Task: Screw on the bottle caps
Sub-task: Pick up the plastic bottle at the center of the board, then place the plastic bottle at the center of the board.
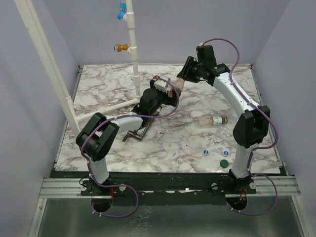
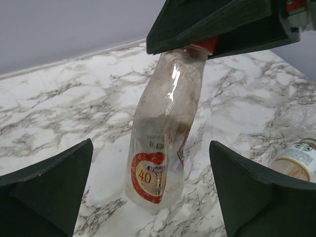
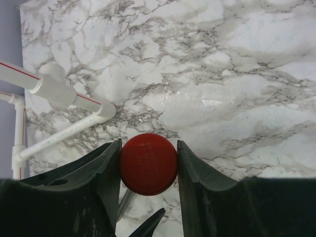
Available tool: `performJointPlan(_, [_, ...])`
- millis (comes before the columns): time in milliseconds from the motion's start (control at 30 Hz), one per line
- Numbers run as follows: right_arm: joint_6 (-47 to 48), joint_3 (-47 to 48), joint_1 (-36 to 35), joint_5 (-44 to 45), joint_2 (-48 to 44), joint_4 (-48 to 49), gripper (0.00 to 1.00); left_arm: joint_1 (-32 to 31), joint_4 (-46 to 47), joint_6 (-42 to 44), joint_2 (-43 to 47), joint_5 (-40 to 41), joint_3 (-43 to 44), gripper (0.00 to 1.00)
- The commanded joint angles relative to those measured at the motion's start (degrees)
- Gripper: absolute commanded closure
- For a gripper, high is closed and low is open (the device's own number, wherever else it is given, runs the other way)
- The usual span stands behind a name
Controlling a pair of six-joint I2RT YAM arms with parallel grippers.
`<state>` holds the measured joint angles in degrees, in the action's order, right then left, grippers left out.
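Left arm (image 1: 98, 136): rises from its base at the near-left edge and folds at a low elbow. The forearm runs toward the middle of the surface (image 1: 108, 84), with the wrist aimed at the bottle from the side.
Left fingers (image 2: 49, 187): released, spread wide on either side of the bottle's lower half, with clear gaps on both sides and no contact.
Right arm (image 1: 242, 106): goes up from the near-right corner to a raised elbow at the right. It then sweeps to the far side and bends left, with the wrist turned down over the bottle's top.
Right fingers (image 3: 94, 182): clenched on the red cap (image 3: 148, 165), one pad pressed against each side of its ribbed rim.
Red cap: sits on the neck of the labelled bottle (image 2: 165, 128), under the right wrist.
Labelled bottle: clear, with a reddish label near its base. It leans, with its top toward the right fingers, at the far middle of the surface. Whether its base rests on the marble cannot be told.
Second bottle (image 1: 211, 121): lies on its side right of centre, well apart from both sets of fingers.
White-and-blue caps (image 1: 206, 152) (image 1: 226, 153): loose on the surface near the right arm's base.
Green cap (image 1: 224, 163): just nearer the edge than the right-hand white-and-blue one.
White pipe (image 1: 134, 54): stands upright at the far left of centre.
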<state>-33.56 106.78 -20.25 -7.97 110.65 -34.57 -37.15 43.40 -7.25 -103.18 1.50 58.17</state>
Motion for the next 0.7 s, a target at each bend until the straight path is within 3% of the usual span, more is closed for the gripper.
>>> performJointPlan(0, [4.8,-1.8,-0.3,6.9,-1.5,7.4,0.91,0.1,-10.9,-5.3,4.1,7.8,2.8,0.01])
performJointPlan(233, [11.6,-7.5,-0.5,13.8,0.2,22.6,0.93,0.8,-27.0,-12.7,12.7,14.1,2.2,0.01])
performJointPlan(433, [17.9,-11.7,-1.8,17.7,3.2,37.9,0.96,3.1,-38.7,-18.3,18.6,11.0,1.7,0.01])
performJointPlan(667, [25.5,-11.4,-3.9,21.2,10.4,47.8,0.98,3.4,-45.3,-21.0,24.6,9.4,0.6,0.01])
